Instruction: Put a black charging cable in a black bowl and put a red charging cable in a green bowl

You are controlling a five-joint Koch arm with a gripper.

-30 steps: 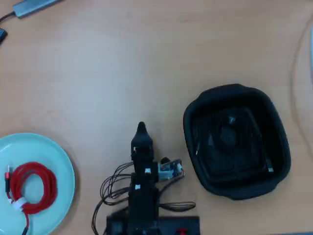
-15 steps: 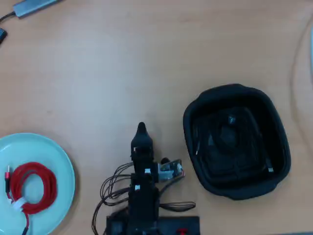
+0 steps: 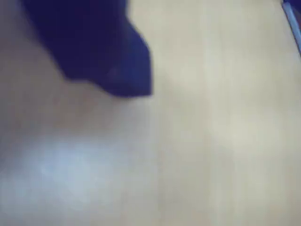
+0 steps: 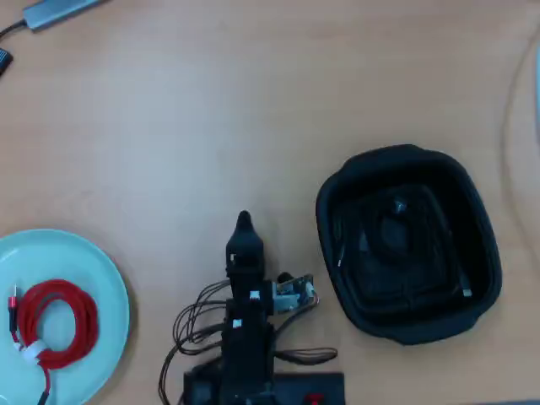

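Note:
In the overhead view the red charging cable [image 4: 52, 325] lies coiled in the green bowl [image 4: 89, 256] at the lower left. At the right stands the black bowl [image 4: 337, 190]. Thin dark loops of the black charging cable [image 4: 396, 206] lie inside it, hard to separate from the dark base, with a small bright plug near the bowl's lower right wall. My gripper [image 4: 244, 222] points up the picture between the two bowls, over bare table, holding nothing that shows. Only one tip is visible. The wrist view shows one blurred dark jaw above the wood.
The arm's base [image 4: 261, 388] and its loose wires [image 4: 192, 325] sit at the bottom centre. A grey adapter [image 4: 59, 10] with a cord lies at the top left corner. A pale object's edge [image 4: 537, 84] enters from the right.

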